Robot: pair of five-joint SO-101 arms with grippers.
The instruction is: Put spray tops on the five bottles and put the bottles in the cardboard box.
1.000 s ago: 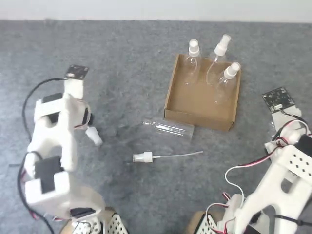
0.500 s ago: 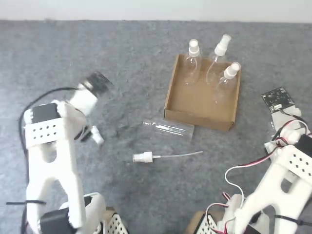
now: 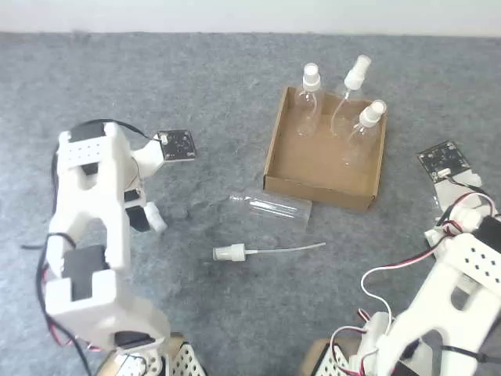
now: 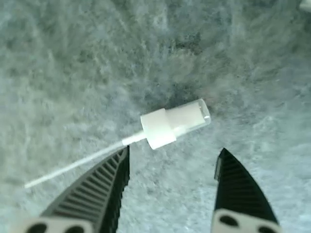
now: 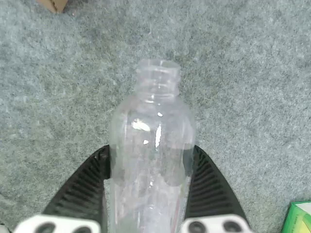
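Surface: a grey felt-like covering (image 3: 227, 102), coarse and mottled, was spread across the whole table. Backdrop: a pale, plain wall strip (image 3: 250, 14) ran along the covering's far edge. Light: it was soft and even, and shadows were faint. Sundry: the corner of a green object (image 5: 302, 217) lay on the covering.

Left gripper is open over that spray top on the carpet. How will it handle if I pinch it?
The spray top looks small and plastic, so it is probably very light. Its round collar may roll or slip sideways as the open left gripper closes. The thin dip tube likely flexes, so grip the collar.
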